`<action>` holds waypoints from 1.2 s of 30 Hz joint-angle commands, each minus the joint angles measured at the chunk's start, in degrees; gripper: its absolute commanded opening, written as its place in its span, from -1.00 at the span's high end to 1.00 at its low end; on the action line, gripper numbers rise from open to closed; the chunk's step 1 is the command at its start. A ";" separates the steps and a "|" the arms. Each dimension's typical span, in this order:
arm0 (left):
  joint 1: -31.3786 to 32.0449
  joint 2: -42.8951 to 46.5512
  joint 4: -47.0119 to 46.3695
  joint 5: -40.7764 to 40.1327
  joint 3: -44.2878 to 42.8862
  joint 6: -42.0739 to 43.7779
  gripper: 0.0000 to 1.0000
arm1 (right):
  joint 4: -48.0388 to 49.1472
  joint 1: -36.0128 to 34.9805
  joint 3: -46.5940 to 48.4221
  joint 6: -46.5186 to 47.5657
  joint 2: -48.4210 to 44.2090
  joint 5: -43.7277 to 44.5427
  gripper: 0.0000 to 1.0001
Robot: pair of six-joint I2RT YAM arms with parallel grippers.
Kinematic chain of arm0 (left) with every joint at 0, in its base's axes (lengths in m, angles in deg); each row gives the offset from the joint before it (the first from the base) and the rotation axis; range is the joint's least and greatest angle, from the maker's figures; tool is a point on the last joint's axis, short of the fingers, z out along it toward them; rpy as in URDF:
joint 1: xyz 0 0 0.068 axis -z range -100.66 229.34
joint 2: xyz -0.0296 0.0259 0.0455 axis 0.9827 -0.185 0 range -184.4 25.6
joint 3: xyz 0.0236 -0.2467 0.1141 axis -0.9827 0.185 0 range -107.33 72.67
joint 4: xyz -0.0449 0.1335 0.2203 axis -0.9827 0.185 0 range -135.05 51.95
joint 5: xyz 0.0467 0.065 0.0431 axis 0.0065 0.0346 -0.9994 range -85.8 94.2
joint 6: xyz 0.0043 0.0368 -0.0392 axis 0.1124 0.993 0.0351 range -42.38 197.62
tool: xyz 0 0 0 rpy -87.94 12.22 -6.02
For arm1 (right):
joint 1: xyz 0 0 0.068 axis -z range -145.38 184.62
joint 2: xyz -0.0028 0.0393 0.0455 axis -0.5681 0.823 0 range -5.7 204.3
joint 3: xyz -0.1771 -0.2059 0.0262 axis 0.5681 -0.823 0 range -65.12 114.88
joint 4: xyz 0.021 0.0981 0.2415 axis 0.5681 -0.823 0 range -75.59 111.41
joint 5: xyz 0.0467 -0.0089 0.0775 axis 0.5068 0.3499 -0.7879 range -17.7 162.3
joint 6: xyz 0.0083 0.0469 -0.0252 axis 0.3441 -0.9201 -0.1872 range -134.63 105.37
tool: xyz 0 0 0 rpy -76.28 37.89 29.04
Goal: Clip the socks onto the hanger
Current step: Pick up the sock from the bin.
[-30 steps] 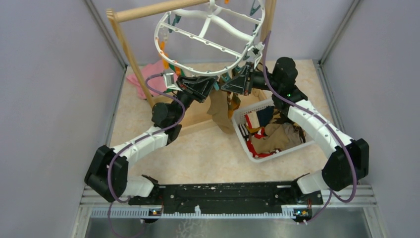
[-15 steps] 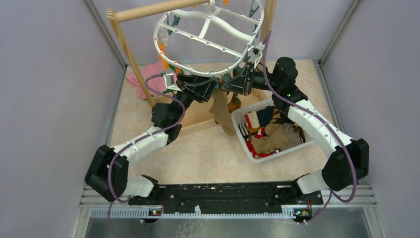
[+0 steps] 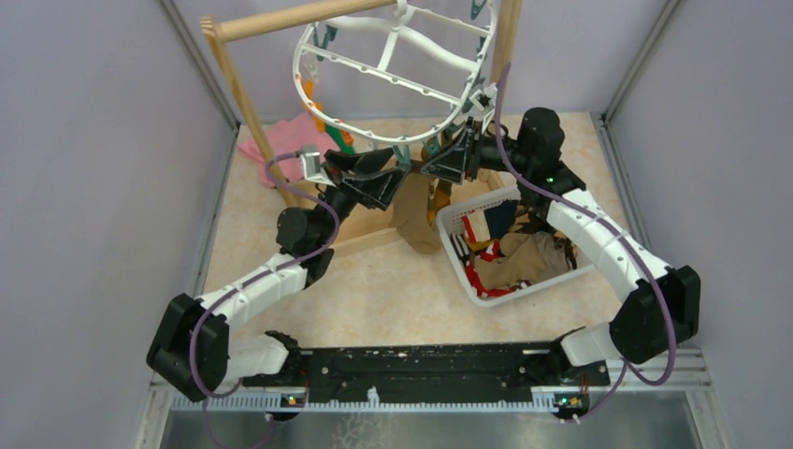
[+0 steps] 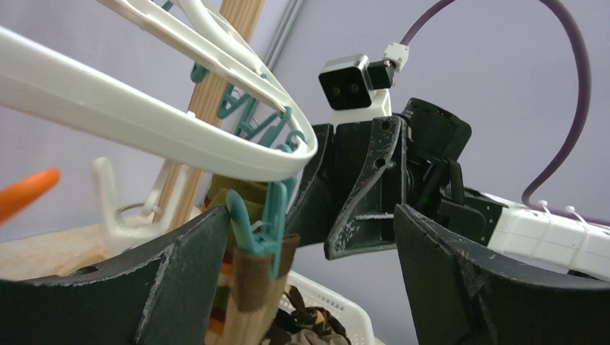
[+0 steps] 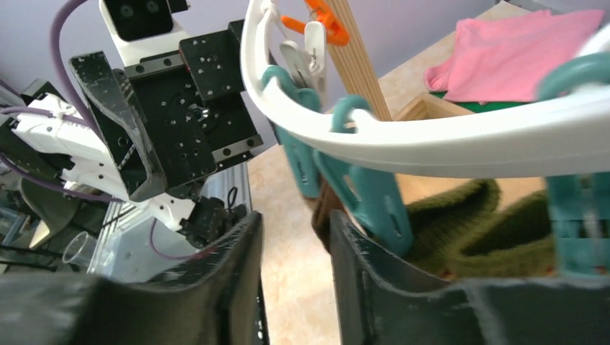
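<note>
The white oval hanger (image 3: 393, 70) hangs from the wooden pole. In the left wrist view its rim (image 4: 144, 122) carries a teal clip (image 4: 262, 223) pinching the brown cuff of a tan sock (image 4: 248, 280); that sock (image 3: 414, 220) dangles free. My left gripper (image 3: 395, 178) stands wide open with the clip and the brown cuff between its fingers (image 4: 180, 287). My right gripper (image 3: 438, 164) is at the clip's right side, open a little and empty. An olive sock (image 5: 467, 223) hangs clipped beside its right finger (image 5: 374, 287).
A white slotted basket (image 3: 470, 281) with several more socks stands under the right arm. The wooden pole rack (image 3: 281, 19) and its base beam cross behind the grippers. Pink and green cloths (image 3: 271, 140) lie at the back left. An orange clip (image 5: 324, 14) hangs on the rim.
My left gripper has opened wide and drawn back a little. The right gripper's jaws have parted and let go. The tan sock now hangs from the teal clip alone.
</note>
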 commanded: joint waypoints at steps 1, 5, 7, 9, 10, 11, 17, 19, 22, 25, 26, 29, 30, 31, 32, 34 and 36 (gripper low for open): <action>-0.17 5.87 1.87 2.26 4.29 -0.45 -0.80 | -5.02 0.58 -0.04 8.60 -4.72 -0.57 0.11; -0.12 11.06 6.74 4.54 9.06 1.34 -0.81 | -12.90 0.63 -0.58 18.44 -7.53 -2.79 -0.22; -0.19 14.22 9.92 6.16 11.29 3.34 -0.83 | -18.33 0.61 -0.71 24.78 -9.25 -3.47 -0.33; -0.18 17.32 14.78 7.45 12.84 6.20 -0.84 | -24.65 0.65 -0.96 33.27 -10.97 -4.05 -0.39; -0.12 18.82 17.70 8.00 13.38 7.79 -0.84 | -27.82 0.68 -1.35 39.29 -12.07 -3.56 -0.41; -0.16 20.47 20.99 8.08 13.94 8.84 -0.86 | -30.70 0.63 -1.97 44.22 -13.27 -2.97 -0.44; -0.12 26.37 18.51 9.38 25.74 12.25 -0.98 | -38.03 3.97 -11.96 61.52 -22.85 1.86 -0.67; -0.20 27.31 18.40 8.04 28.31 12.26 -0.98 | -38.09 5.61 -15.20 63.35 -24.74 1.75 -0.69; -0.15 27.98 22.16 6.60 29.25 14.81 -0.98 | -38.68 6.83 -18.81 66.50 -26.87 2.82 -0.76; -0.18 27.64 28.47 6.53 28.02 19.09 -0.98 | -38.29 6.94 -21.66 69.40 -27.20 4.80 -0.80; -0.13 27.34 29.87 6.72 27.82 20.20 -0.98 | -37.80 6.94 -22.65 70.13 -26.99 5.57 -0.82; -0.12 25.75 28.80 7.05 28.72 20.78 -0.98 | -38.30 6.94 -23.29 71.90 -24.99 8.28 -0.85; -0.17 25.03 27.28 7.67 29.33 20.49 -0.98 | -39.25 6.99 -22.42 71.96 -23.81 9.37 -0.85; -0.16 24.34 25.44 8.07 30.02 20.00 -0.98 | -40.72 7.41 -21.21 72.18 -22.56 9.64 -0.85; -0.12 23.65 23.54 8.40 30.88 19.62 -0.98 | -43.12 8.12 -19.78 73.30 -21.02 8.83 -0.85; -0.12 22.34 21.06 8.75 31.61 19.23 -0.98 | -48.94 10.00 -17.13 75.61 -17.96 5.93 -0.84; -0.17 21.37 20.23 8.54 31.75 19.36 -0.98 | -53.32 12.16 -15.12 78.23 -15.08 3.17 -0.79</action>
